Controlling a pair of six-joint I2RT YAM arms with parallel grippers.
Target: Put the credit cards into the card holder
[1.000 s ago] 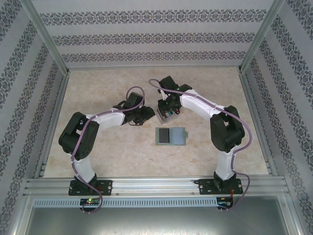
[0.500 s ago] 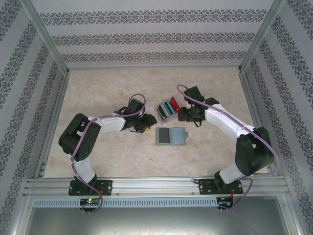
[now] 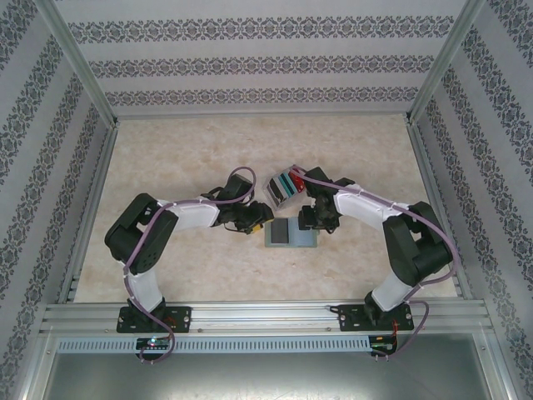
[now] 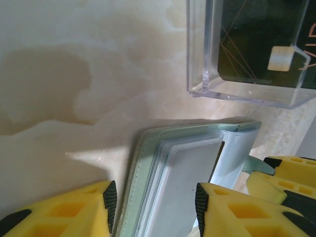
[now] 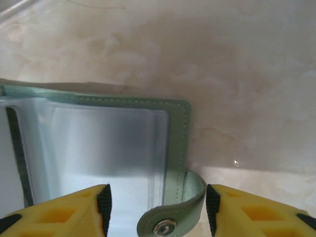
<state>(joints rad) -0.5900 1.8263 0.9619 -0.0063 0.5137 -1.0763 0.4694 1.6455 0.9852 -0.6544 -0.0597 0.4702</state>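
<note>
Straddling opposite ends of the opened card holder (image 5: 98, 143), your left gripper (image 4: 155, 197) and right gripper (image 5: 157, 202) both stand half open, gripping nothing; its long axis runs between them, the credit cards (image 3: 287, 183) just beyond both.

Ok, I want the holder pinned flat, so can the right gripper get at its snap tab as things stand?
Probably yes: the right gripper stands open over the card holder's right edge, with the snap tab lying between its jaws and nothing covering it.
</note>
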